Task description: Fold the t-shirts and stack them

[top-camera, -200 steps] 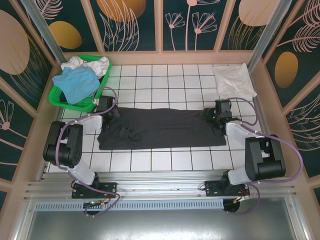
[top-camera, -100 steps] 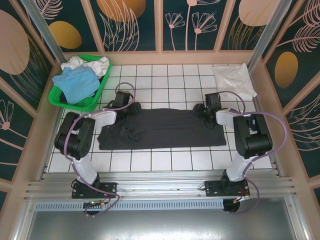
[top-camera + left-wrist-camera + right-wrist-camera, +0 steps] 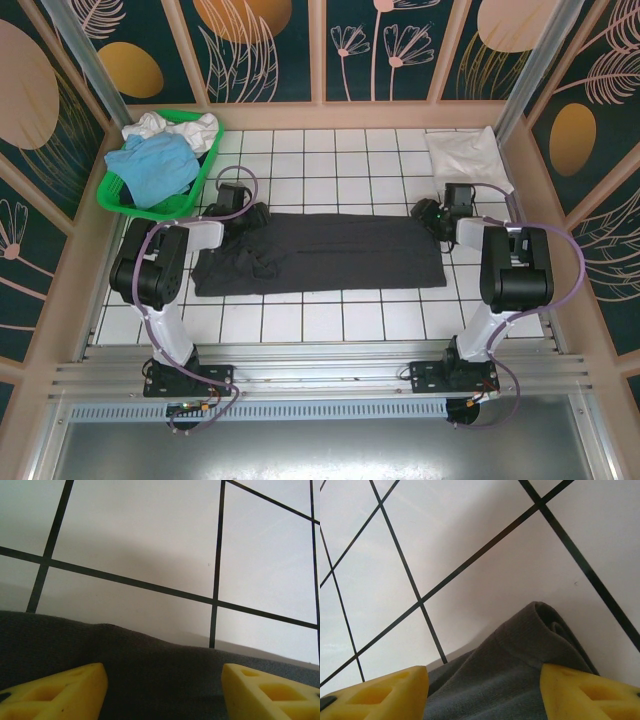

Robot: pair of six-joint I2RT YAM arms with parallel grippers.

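Observation:
The dark charcoal t-shirt [image 3: 330,252] lies as a long flat band across the middle of the white tiled table [image 3: 340,160]. My left gripper [image 3: 248,213] sits low at its far edge, inward of the left corner. In the left wrist view the yellow fingers [image 3: 60,692] of the left gripper [image 3: 162,682] stand wide apart, open, with dark cloth [image 3: 160,670] lying between them. My right gripper [image 3: 430,214] is at the far right corner. It is open too [image 3: 484,682], with a rolled hem of the shirt [image 3: 540,630] just ahead of its jaws. A folded white t-shirt [image 3: 466,160] lies at the back right.
A green plastic basket [image 3: 150,207] at the back left holds a light blue t-shirt [image 3: 152,165] and white ones [image 3: 178,127]. Wooden walls close the table on three sides, and a metal rail [image 3: 320,378] runs along the near edge.
Both grippers slid inward along the shirt's far edge, then the right one went back out to the far right corner. The shirt's right end now lies smoother.

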